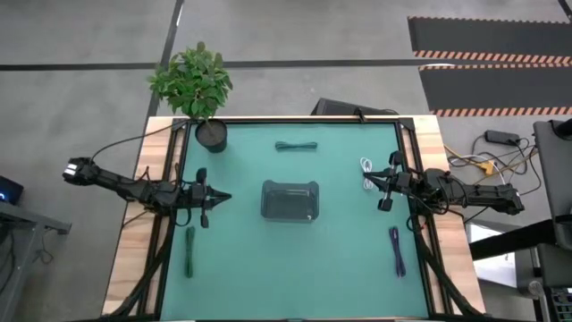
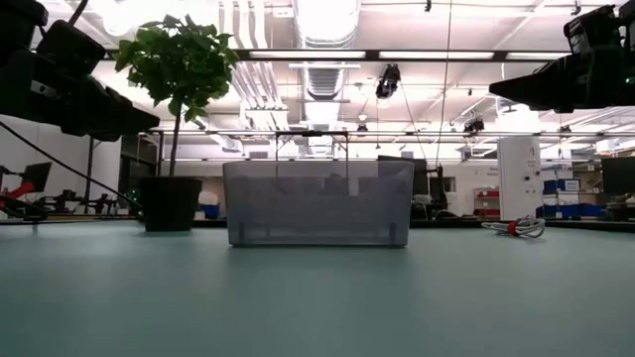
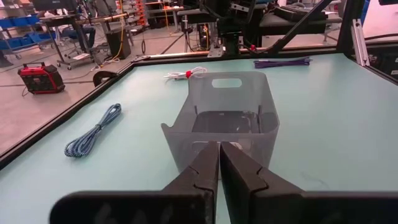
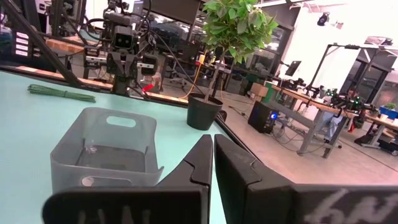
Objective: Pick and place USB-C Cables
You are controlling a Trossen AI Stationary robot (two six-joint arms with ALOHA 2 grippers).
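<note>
We find the left gripper [image 1: 223, 197] raised above the teal table [image 1: 340, 259], just left of the clear plastic bin [image 1: 290, 199], its jaws pressed together and holding nothing. The green cable [image 1: 189, 250] lies on the mat near this gripper, on the front side of it and apart from it. The right gripper [image 1: 371, 183] hangs to the right of the bin, jaws likewise closed and empty. The white-and-red cable [image 1: 367, 173] lies just beside its fingertips; we cannot tell whether they touch from above, though the low view shows the cable [image 2: 514, 227] flat on the table with the arm well overhead. The purple-blue cable [image 1: 396, 251] rests at the front right, well apart from that gripper. The dark teal cable [image 1: 296, 146] lies at the far edge, behind the bin, near a potted plant [image 1: 198, 89]. The bin appears empty.
</note>
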